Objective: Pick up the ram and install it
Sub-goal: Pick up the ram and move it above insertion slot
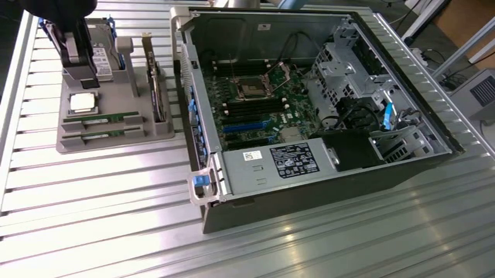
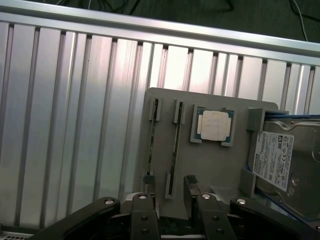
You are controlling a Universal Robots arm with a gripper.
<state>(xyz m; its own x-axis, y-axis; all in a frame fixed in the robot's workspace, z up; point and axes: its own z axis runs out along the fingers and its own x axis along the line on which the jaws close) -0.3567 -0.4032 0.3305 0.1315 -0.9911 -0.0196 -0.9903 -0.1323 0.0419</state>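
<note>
Hand (image 2: 169,181): released, its fingers (image 2: 192,192) spread with nothing between them; it hangs over the near end of the grey tray (image 2: 210,165).
Ram (image 2: 174,150): stands on edge in its tray slot, between the twin stick (image 2: 152,135) and the processor (image 2: 215,125); untouched, with one end under the gap of the hand.
Step in hand: by my reading, the approach for the pick; nothing is lifted and the install is not begun.
What a grip calls for: the fingers astride the thin board, square to its length, clear of the twin stick just beside it, then a straight lift out of the slot.
Hard drive (image 2: 280,160): on the tray beyond the processor.
Desk (image 1: 93,191): ribbed metal, carrying the tray and the computer case (image 1: 386,168).
Computer case: open, on the exterior view's right of the tray, well apart from the hand.
Memory slots (image 1: 251,108): long dark rows beside the socket; whether any is filled I cannot tell.
</note>
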